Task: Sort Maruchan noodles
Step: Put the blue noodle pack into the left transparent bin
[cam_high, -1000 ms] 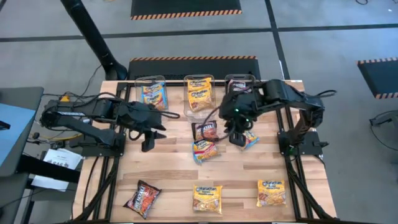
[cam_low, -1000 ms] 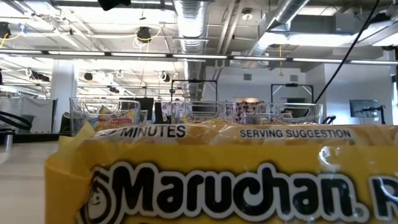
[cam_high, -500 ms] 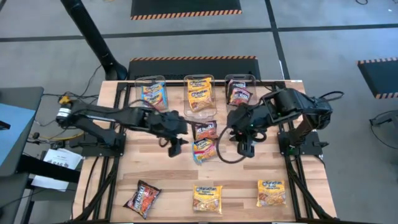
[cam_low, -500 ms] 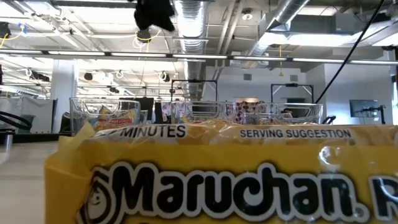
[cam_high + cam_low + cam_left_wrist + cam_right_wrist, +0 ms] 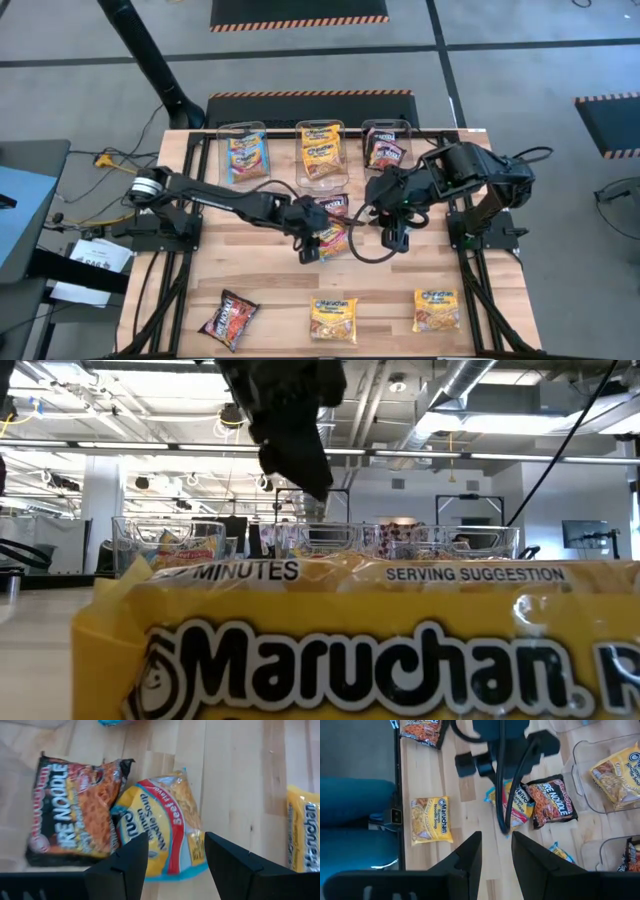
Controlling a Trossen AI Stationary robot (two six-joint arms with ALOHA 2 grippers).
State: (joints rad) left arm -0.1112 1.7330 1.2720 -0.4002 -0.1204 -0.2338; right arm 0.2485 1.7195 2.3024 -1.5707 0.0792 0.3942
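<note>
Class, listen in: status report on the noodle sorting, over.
Left pincer open above blue-and-yellow packet. Right pincer empty, waiting alongside. Black-red packet overlaps the target's edge.

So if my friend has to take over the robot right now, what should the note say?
Left gripper: open, hanging over the blue-pink packet mid-table, holding nothing.
Right gripper: empty, waiting right of that pile, fingers apart.
Done: at least one packet lies in each of the three clear bins along the table's far edge.
Left: the blue-pink packet and the black-red packet touching it mid-table, another blue one under the right gripper, plus a black-red one and two yellow ones along the near edge.
</note>
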